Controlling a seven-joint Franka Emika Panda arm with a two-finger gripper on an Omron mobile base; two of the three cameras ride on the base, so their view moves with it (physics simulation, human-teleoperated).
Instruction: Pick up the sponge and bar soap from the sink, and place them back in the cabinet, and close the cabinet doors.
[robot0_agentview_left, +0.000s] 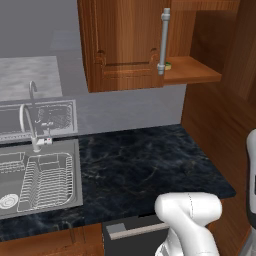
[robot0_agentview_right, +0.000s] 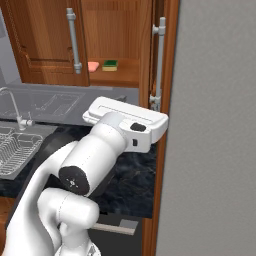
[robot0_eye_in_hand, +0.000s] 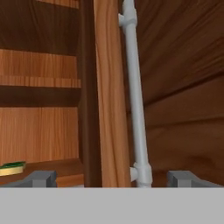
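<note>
The sponge and the pink bar soap lie side by side on the shelf of the open cabinet. In the hand view the sponge shows at the lower left. My gripper is open; its fingertips stand on either side of the right door's edge and the lower end of its silver handle, with nothing gripped. My white hand is beside that right door. The right door stands swung out. The sink is at the left.
A dark marble counter runs between the sink and a wooden side wall. A faucet stands behind the basin. A dark drawer with a silver handle is below the counter. A grey panel rises at the right.
</note>
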